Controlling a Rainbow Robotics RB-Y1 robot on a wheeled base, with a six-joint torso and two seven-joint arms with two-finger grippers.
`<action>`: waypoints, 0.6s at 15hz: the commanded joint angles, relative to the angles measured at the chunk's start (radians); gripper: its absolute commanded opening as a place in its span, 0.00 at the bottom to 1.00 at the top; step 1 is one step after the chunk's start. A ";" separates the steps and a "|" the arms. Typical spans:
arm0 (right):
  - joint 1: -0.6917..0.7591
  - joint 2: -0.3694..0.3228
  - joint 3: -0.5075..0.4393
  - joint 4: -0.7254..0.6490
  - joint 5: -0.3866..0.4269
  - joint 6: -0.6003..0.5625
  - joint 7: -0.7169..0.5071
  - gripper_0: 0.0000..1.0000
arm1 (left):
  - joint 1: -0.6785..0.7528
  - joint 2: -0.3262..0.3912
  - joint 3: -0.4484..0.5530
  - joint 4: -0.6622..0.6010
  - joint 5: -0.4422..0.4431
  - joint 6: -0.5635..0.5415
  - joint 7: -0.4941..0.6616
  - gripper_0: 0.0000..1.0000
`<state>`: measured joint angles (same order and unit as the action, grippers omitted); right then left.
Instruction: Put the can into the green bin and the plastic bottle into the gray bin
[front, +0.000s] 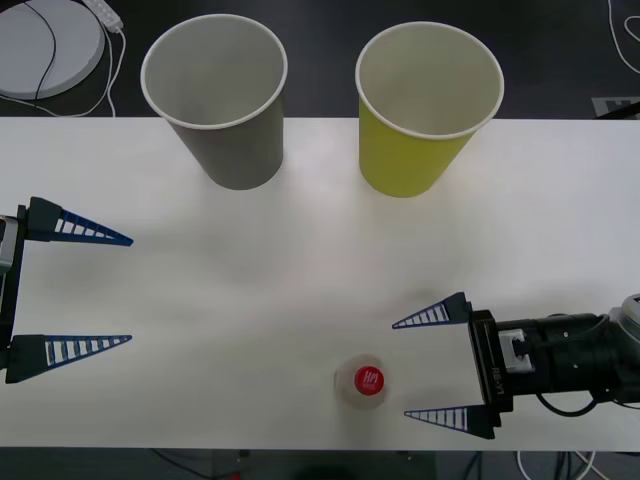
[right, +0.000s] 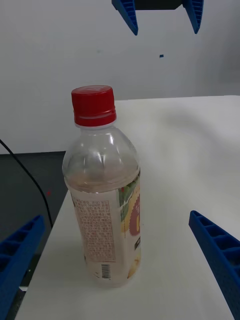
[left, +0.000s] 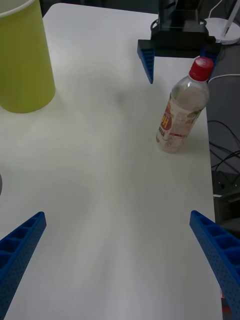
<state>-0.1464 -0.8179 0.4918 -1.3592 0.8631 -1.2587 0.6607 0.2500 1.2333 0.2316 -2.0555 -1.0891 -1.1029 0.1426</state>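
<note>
Table (front: 300, 280) spans the front view; gray bin (front: 225, 100) upper left, green bin (front: 420, 110) upper right. Bottle (front: 362, 384) stands upright at bottom centre, just left of the open right gripper (front: 432, 368). Left gripper (front: 95, 290), also open, waits far left.

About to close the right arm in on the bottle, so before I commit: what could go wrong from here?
1. The plastic bottle stands upright near the table's front edge; a nudge from the open right claw could tip it or roll it off.
2. It looks nearly empty, so light and easily knocked over.
3. The gray bin is far across, beside the green bin; the carry might clip the green one. The left claw is open and waits at the left.
</note>
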 joint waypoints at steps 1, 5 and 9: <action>-0.015 0.003 0.030 -0.001 -0.001 0.018 0.003 1.00 | 0.000 0.000 0.000 0.000 0.000 0.000 0.000 1.00; -0.048 0.014 0.093 0.000 -0.003 0.050 0.007 1.00 | 0.000 0.000 0.000 0.000 0.000 0.000 0.000 1.00; -0.068 0.037 0.123 0.000 -0.003 0.074 0.011 1.00 | 0.000 0.000 0.000 0.000 0.000 0.000 0.000 1.00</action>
<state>-0.2117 -0.7848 0.6100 -1.3590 0.8606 -1.1885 0.6718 0.2500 1.2333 0.2316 -2.0555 -1.0891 -1.1029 0.1427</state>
